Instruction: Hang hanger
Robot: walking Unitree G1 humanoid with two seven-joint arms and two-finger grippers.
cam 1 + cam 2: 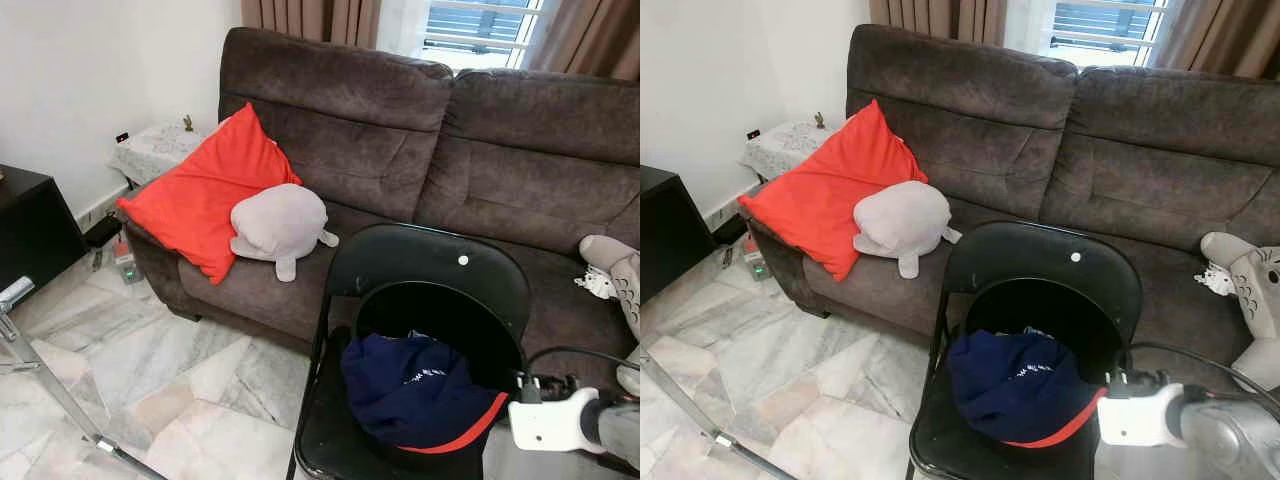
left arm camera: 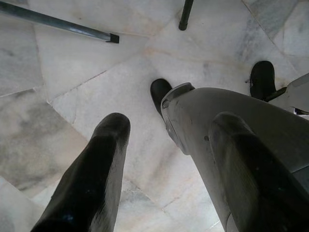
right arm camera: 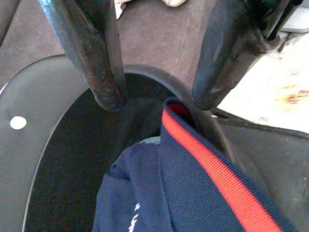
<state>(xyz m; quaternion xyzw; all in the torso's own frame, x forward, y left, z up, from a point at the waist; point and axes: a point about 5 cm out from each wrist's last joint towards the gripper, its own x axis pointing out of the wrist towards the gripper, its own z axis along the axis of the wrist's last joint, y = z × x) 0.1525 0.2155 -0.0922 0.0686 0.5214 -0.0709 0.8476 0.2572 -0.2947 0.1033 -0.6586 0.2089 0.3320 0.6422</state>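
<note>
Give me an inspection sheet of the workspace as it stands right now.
Surface: black folding chair before the brown sofa, on a marble floor.
Job's things: no hanger seen; black bucket on the chair seat holds a navy garment with red trim.
Clutter: red cushion, grey plush, another plush at the sofa's right end.
Grippers: right gripper open, poised over the bucket rim and garment; left gripper open, pointing at the floor.
Cables: black cable at the right arm.
Surroundings: curtained window, dark cabinet, metal rod.

A chair stands before the sofa, lower right of the frame, a garment on its seat; cushion and plush toy sit on the sofa's left end.
</note>
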